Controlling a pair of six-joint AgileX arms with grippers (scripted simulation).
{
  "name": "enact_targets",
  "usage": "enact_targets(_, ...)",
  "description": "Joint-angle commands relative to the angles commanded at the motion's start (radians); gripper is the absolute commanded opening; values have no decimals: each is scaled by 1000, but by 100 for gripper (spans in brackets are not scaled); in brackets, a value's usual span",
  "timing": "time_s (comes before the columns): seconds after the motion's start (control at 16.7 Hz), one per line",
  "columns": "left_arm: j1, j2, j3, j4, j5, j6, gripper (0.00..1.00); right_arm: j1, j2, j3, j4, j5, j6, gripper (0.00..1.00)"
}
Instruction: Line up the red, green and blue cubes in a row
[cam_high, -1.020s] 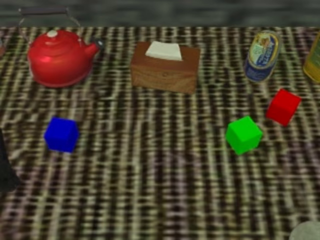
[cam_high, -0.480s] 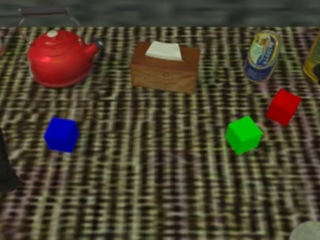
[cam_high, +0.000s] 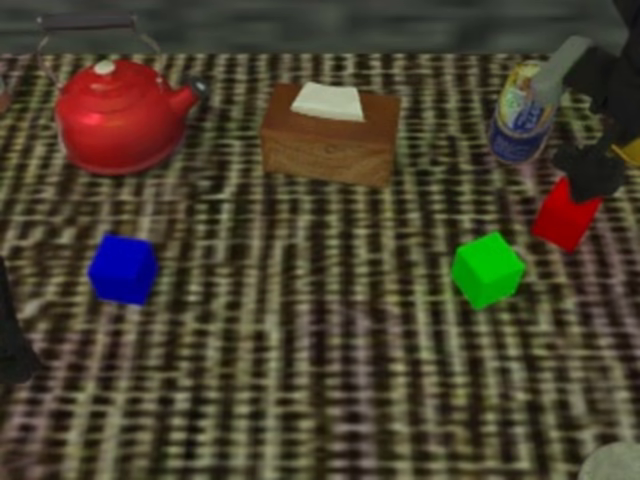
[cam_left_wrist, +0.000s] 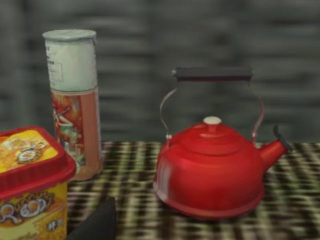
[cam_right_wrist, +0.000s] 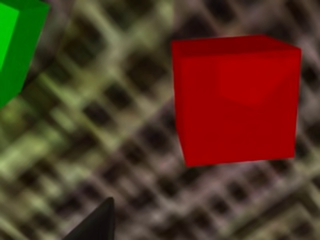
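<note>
- Right claw (cam_high: 588, 172) over the far right of the bench (cam_high: 320, 380), poised directly above the red cube (cam_high: 562, 222) and covering its far top edge from overhead.
- Cannot tell whether this claw is released or clenched; nothing visibly grasped.
- Red cube resting on the bench, large in the right wrist view (cam_right_wrist: 236, 100), so lying just below the claw: likely a short straight descent to grasp.
- Green cube (cam_high: 487, 269) close by, to the near left of the red one, not touching it.
- Blue cube (cam_high: 122, 268) alone, well apart at the left, nearer the left arm.
- Left arm parked at the near left edge; claw itself only partly in sight, state unknown.
- No row formed yet; probably the first pick.
</note>
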Motion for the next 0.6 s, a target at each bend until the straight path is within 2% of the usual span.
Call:
enact_targets(0.24, 0, 0, 0, 0, 0, 0, 100, 9, 143, 147, -70, -3, -52, 100)
enact_targets(0.6, 0, 0, 0, 0, 0, 0, 100, 4, 153, 156, -73, -3, -55, 100)
